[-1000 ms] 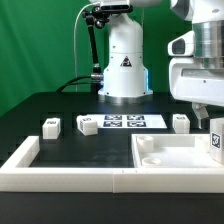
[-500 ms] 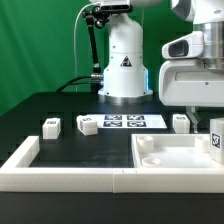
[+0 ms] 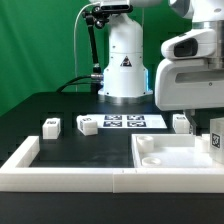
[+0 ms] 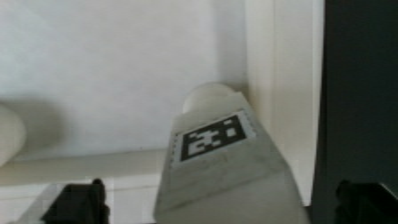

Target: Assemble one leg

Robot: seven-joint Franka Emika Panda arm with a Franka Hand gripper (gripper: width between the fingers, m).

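A leg [image 3: 214, 140], a small white post with a black-and-white tag, stands on the large white panel [image 3: 165, 152] at the exterior view's right edge. In the wrist view this leg [image 4: 222, 150] lies between my two dark fingertips [image 4: 80, 200], with a gap on each side. My gripper [image 4: 222, 200] is open around it and not touching; in the exterior view the gripper [image 3: 211, 123] is lowered around the leg's top. Three more legs lie on the black table: one [image 3: 50, 126], a second [image 3: 87, 125], and a third [image 3: 181, 122].
The marker board [image 3: 125, 121] lies at the table's middle, in front of the robot base [image 3: 124, 60]. A white L-shaped rail [image 3: 40, 165] runs along the front edge. The panel has corner recesses [image 3: 150, 145].
The arm's hand has turned in place and shows larger in the exterior view. The leg on the panel and the legs on the table have not moved.
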